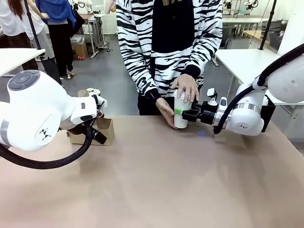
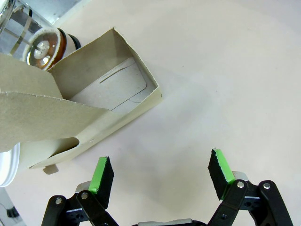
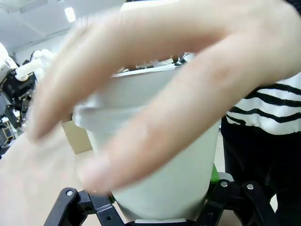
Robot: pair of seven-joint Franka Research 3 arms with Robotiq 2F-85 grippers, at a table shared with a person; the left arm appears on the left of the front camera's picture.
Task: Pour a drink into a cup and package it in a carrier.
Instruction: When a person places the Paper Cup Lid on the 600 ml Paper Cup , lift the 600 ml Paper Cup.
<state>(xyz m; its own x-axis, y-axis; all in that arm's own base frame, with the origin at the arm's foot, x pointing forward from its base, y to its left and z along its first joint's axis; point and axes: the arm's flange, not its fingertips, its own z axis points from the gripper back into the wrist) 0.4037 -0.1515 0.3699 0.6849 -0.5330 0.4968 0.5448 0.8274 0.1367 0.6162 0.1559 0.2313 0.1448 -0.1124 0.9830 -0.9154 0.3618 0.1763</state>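
Observation:
The tall white cup [image 1: 181, 118] stands on the table at the far edge, and my right gripper [image 1: 186, 114] is shut on its lower part from the right. One of the person's hands [image 1: 186, 88] lies over the cup's top; the other hand [image 1: 166, 111] holds its left side. In the right wrist view the cup [image 3: 160, 179] sits between my fingers with the blurred hand [image 3: 141, 94] across it. The brown cardboard carrier [image 1: 102, 133] stands at the left. My left gripper [image 2: 162, 176] hovers open over bare table just beside the carrier [image 2: 108, 89], holding nothing.
A glass pitcher [image 2: 42, 44] with a brownish tint inside stands behind the carrier. A white round edge [image 2: 7, 165] shows at the carrier's other end. My left arm's bulky body [image 1: 38, 111] covers the table's left part. The tan tabletop [image 1: 156, 180] stretches across the middle and front.

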